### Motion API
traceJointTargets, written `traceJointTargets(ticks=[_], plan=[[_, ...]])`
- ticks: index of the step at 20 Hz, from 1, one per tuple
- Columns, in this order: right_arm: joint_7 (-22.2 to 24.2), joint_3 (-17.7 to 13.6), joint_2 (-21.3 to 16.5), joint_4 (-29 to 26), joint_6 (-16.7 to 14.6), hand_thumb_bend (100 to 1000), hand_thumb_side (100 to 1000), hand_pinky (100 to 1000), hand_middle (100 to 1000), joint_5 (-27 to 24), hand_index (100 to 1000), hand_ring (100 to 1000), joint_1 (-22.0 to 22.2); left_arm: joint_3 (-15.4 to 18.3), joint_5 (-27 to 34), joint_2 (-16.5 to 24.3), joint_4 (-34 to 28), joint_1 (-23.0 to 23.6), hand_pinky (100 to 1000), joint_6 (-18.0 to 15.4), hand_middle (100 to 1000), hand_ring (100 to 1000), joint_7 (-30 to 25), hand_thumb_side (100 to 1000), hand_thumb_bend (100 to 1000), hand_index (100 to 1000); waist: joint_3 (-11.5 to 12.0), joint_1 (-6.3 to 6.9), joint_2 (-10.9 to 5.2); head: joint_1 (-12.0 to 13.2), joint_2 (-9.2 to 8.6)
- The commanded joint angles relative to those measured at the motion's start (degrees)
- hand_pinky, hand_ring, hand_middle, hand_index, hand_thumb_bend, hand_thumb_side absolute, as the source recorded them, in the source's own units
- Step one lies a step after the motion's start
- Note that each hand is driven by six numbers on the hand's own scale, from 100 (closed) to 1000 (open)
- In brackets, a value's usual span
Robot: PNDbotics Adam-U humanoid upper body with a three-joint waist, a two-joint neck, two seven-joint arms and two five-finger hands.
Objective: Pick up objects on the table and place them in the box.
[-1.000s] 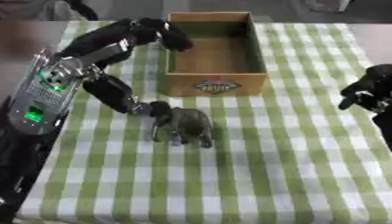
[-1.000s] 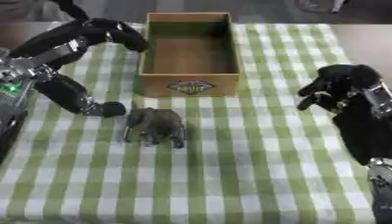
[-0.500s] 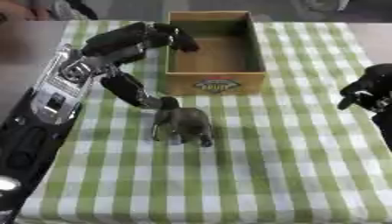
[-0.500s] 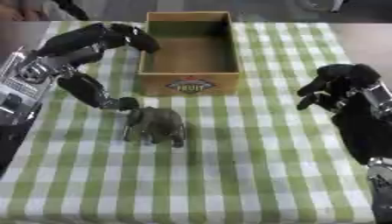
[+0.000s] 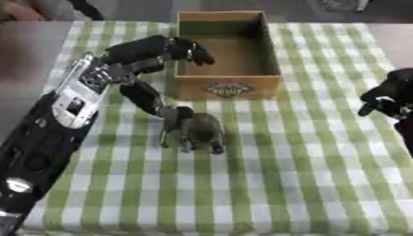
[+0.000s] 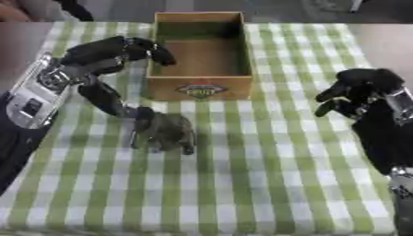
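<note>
Reaching: left hand (image 5: 149, 55) spread over elephant toy (image 5: 193, 131), thumb touching its head, not gripping.
Box (image 5: 228, 85): empty, just beyond.
Right hand (image 6: 359, 92): curled, idle.

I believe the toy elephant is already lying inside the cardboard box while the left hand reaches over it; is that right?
Not quite: the toy elephant stands on the checked tablecloth in front of the cardboard box, which looks empty. The left eye view shows this. The left hand does reach over it, thumb near its head.
</note>
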Motion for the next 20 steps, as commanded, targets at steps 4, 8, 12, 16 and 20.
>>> traceJointTargets(ticks=[4, 8, 12, 16, 20], plan=[[0.32, -0.03, -0.87, -0.84, -0.07, 100, 723, 511, 535, -0.50, 696, 607, -0.54, -1.43, -0.30, 1.91, -0.21, -1.68, 785, -19.79, 809, 789, -19.89, 486, 522, 917, -0.28, 0.04, -0.83, 0.32, 0.39], [0.36, 0.03, -0.89, -0.81, -0.03, 100, 724, 511, 535, -0.49, 696, 607, -0.56, -3.36, -0.29, 3.14, -1.22, -1.81, 789, -19.79, 813, 784, -20.55, 521, 549, 922, -0.43, 0.14, -0.84, 0.46, 0.42], [0.41, 0.08, -0.89, -0.78, 0.01, 100, 724, 511, 535, -0.50, 696, 607, -0.57, -4.32, -1.11, 3.80, -1.09, -1.93, 784, -19.79, 812, 780, -20.59, 552, 564, 921, -0.45, 0.20, -0.86, 0.46, 0.45], [0.41, 0.06, -0.91, -0.78, 0.00, 100, 724, 511, 535, -0.53, 696, 607, -0.55, -4.56, -2.55, 4.02, -0.39, -2.29, 775, -19.79, 801, 772, -20.59, 549, 585, 917, -0.44, 0.20, -0.89, 0.46, 0.48], [0.43, 0.08, -0.90, -0.76, 0.02, 100, 724, 511, 535, -0.53, 697, 607, -0.57, -4.61, -3.94, 3.82, 0.48, -2.50, 765, -19.79, 791, 761, -20.59, 550, 575, 911, -0.40, 0.20, -0.89, 0.43, 0.52]])
